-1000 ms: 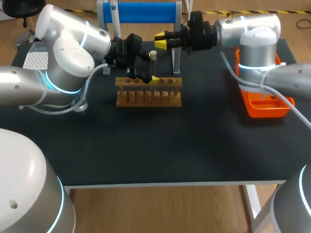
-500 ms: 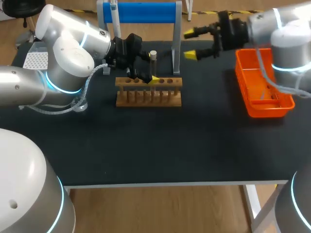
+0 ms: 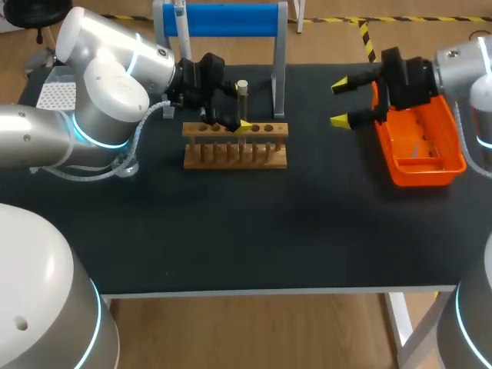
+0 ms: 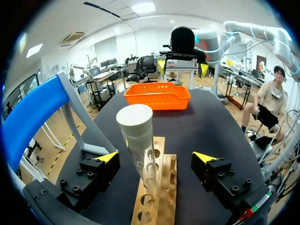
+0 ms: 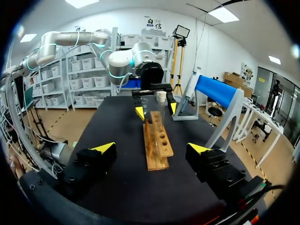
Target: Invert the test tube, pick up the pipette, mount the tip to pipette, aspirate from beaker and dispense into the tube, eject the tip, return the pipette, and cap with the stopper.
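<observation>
Since a second ago my right fingers have pulled back from the wooden tube rack to the orange plastic basket, spread wide open. My left fingers stay open either side of the clear stoppered test tube, which stands in the rack on the black desk.

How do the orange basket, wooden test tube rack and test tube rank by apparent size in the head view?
1. Largest: the orange basket.
2. Next: the wooden test tube rack.
3. Smallest by far: the test tube, standing in the rack.
</observation>
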Tool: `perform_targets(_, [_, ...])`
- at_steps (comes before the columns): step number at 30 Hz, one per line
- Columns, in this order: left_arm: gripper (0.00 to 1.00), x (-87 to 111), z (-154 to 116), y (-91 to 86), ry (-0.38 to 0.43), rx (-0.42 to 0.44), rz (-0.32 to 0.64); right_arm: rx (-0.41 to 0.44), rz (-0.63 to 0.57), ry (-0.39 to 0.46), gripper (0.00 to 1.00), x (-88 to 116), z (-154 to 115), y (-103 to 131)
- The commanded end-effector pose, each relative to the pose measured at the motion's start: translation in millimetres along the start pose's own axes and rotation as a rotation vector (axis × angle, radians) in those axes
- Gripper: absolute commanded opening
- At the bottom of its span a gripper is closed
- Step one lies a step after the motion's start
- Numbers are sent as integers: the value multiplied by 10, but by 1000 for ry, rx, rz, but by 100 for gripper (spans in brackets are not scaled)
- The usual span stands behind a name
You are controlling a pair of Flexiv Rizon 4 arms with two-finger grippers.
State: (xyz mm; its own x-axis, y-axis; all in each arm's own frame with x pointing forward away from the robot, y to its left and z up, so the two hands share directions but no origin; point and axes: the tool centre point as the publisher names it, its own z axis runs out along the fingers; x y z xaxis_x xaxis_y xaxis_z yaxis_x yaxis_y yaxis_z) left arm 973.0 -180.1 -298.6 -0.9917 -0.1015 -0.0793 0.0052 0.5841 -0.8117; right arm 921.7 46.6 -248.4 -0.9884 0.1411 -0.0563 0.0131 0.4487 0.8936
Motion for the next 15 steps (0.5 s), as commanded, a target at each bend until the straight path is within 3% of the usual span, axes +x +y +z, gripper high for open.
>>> perform_targets(1, [100, -6, 1, -1, 2, -2, -1, 2, 0, -24, 100, 59, -21, 12])
perform_targets(15, [100, 6, -349, 139, -126, -7, -58, 2, 0, -24, 100, 59, -21, 12])
